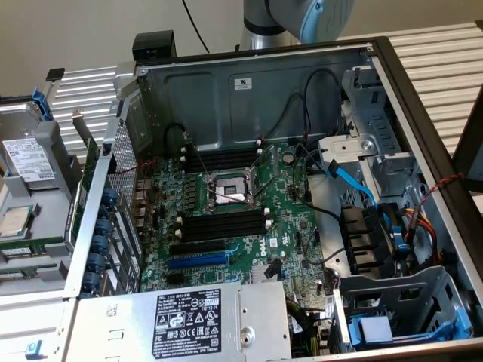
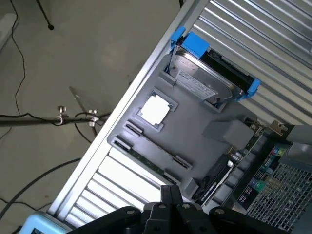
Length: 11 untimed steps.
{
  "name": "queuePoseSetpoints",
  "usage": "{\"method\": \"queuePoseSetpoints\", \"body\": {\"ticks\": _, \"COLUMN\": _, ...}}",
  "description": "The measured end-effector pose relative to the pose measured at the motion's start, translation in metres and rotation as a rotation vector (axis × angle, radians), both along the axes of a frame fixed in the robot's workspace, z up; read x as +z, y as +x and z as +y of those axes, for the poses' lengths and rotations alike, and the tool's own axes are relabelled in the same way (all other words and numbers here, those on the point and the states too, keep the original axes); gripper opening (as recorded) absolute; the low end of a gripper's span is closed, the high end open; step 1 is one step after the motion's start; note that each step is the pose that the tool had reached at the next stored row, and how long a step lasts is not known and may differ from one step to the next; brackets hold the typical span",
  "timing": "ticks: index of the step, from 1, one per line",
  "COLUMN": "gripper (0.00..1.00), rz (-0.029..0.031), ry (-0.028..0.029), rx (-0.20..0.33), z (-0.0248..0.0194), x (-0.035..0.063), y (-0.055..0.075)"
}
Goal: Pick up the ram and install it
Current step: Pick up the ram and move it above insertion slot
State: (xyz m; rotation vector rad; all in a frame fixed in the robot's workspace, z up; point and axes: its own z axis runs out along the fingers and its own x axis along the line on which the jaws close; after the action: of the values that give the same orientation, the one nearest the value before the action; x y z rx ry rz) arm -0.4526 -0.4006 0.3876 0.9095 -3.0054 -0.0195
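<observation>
Ram [image 2: 148,161] sits edge-on in a long groove of the grey parts tray [image 2: 195,126], outside the computer case [image 1: 423,98]. It shows only as a thin dark-green line, so chips and label can't be made out. On the same tray, a square processor chip [image 2: 156,109] lies just beside the ram, and a hard drive [image 2: 207,78] in a blue carrier lies further along.

Gripper [image 2: 170,200] is cut off by the wrist view's edge. Only black linkage parts show, hanging above the tray end near the ram and not touching it. Whether the claw is wide or narrow cannot be told, and nothing is seen held.

In the exterior view the tray is cropped at the exterior view's left. The hard drive and processor chip are visible there, while a green strip under the chip is too small to call. Only a grey and blue piece of the robot arm [image 1: 302,19] shows, above the case's back wall.

Inside the case, the motherboard [image 1: 279,241] has black memory slots [image 1: 223,225] with white end clips on both sides of the processor socket [image 1: 226,192]. They look unfilled, though cables cross part of the far set. A blue expansion slot [image 1: 198,260] sits next to the near set, and the power supply [image 1: 181,317] hides the board's near edge.
</observation>
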Motion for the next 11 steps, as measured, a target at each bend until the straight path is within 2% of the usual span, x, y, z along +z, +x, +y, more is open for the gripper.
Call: {"method": "queuePoseSetpoints", "body": {"ticks": 11, "gripper": 0.11, "rz": 0.0, "ry": -0.0306, "rx": 0.189, "z": 0.0, "x": 0.0, "y": -0.0001}}
